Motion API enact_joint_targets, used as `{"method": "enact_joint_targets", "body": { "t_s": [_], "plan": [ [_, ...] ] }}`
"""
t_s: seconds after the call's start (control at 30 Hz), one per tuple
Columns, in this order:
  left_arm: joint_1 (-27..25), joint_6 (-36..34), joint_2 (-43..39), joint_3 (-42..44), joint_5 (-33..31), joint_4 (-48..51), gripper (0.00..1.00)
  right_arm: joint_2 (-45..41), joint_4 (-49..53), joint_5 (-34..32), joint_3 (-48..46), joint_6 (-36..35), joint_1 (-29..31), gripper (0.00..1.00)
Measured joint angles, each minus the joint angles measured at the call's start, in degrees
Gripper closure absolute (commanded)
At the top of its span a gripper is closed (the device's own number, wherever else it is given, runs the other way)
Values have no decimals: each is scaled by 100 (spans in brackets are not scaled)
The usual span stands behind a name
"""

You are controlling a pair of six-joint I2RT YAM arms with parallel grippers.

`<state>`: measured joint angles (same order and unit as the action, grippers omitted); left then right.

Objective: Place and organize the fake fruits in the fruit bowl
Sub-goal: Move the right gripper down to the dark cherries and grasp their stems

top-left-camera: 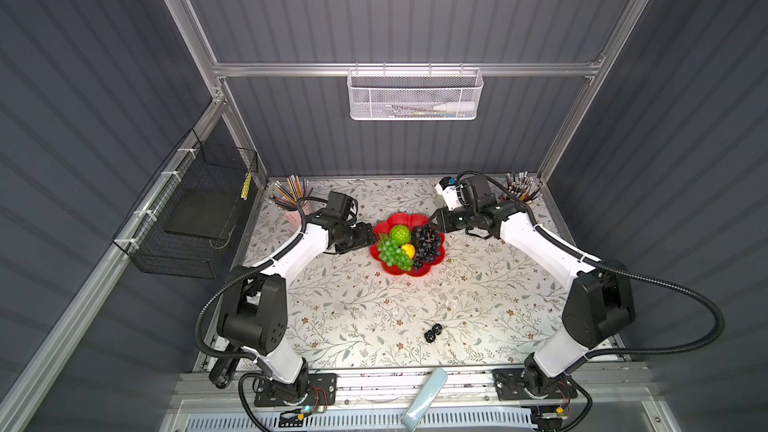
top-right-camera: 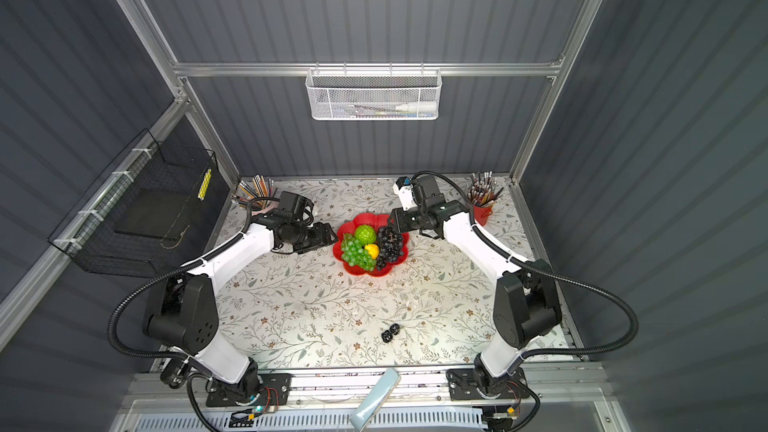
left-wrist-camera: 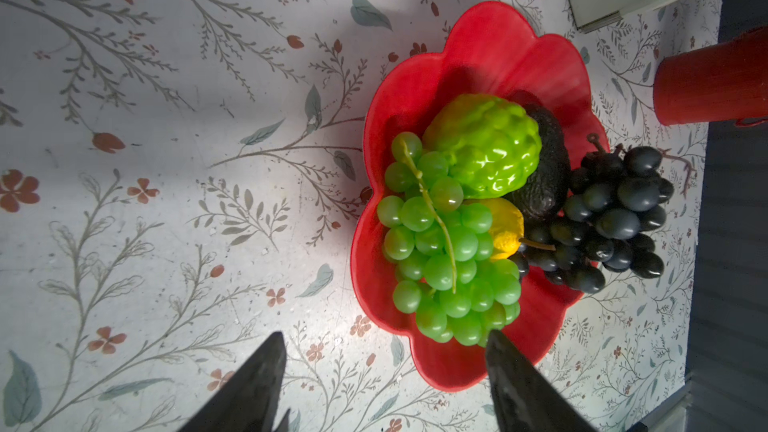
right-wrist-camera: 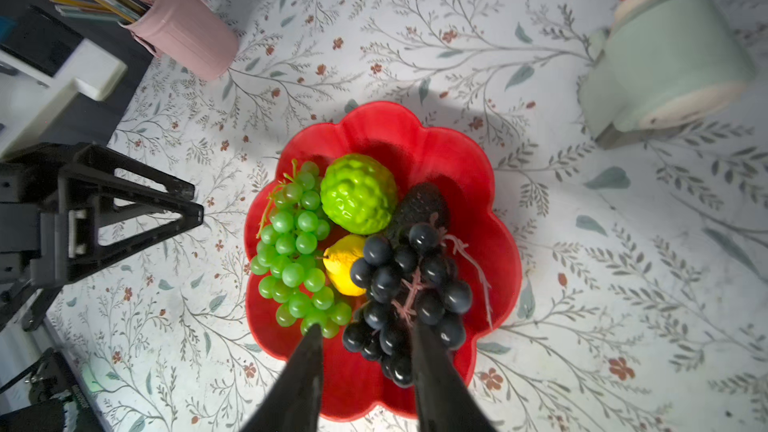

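At the back left of the table (top-left-camera: 332, 309) stands a pink cup (top-left-camera: 300, 207) of pencils. The left gripper (top-left-camera: 372, 236) hovers just beside the bowl's left edge; its fingers (left-wrist-camera: 266, 371) are spread wide with nothing between them.

The red bowl (top-left-camera: 397, 270) sits mid-table, toward the back. Five fruits lie in it. The green grapes (top-left-camera: 392, 253) run along its left side. The scaly ball (top-left-camera: 400, 234) rests behind them, and the yellow fruit (top-left-camera: 409, 250) is wedged in the middle. The black oval (right-wrist-camera: 424, 201) lies between the ball and the dark grapes (top-left-camera: 427, 243), which fill the right side.

The right gripper (right-wrist-camera: 368, 328) is above the bowl's right edge. Its fingers (right-wrist-camera: 432, 376) are part-way spread, with nothing between them.

The berry cluster (top-left-camera: 433, 332) lies on the table near the front, well apart from the bowl. A red cup (top-right-camera: 482, 214) of pencils stands at the back right.
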<state>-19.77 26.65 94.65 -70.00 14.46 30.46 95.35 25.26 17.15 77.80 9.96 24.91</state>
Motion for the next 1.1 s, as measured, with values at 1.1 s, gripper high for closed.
{"method": "enact_joint_targets", "body": {
  "t_s": [1.1],
  "plan": [
    [0, -87, 7, -85, -186, -31, 25, -2551, 223, -20, -4266, 3082, 2653, 52]
  ]
}}
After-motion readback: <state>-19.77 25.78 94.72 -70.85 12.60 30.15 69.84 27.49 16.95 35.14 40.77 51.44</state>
